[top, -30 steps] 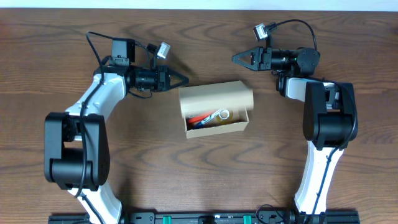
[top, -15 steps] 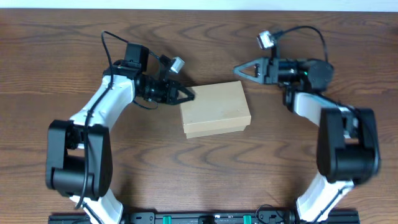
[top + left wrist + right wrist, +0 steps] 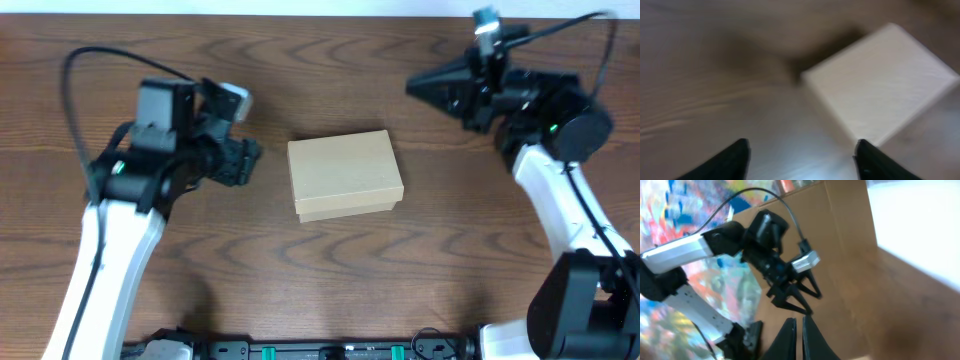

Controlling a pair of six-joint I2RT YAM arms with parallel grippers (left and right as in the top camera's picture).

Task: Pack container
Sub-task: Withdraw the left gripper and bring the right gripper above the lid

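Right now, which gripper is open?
The left gripper: it stands wide apart, empty, facing the container; the right gripper is pinched shut.

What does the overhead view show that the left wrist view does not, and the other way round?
Only overhead: the right claw, apart from the container, whose lid is closed. Only left wrist: the left claw seen close, fingers spread, nothing between them. Both: the container lying on the wooden table.
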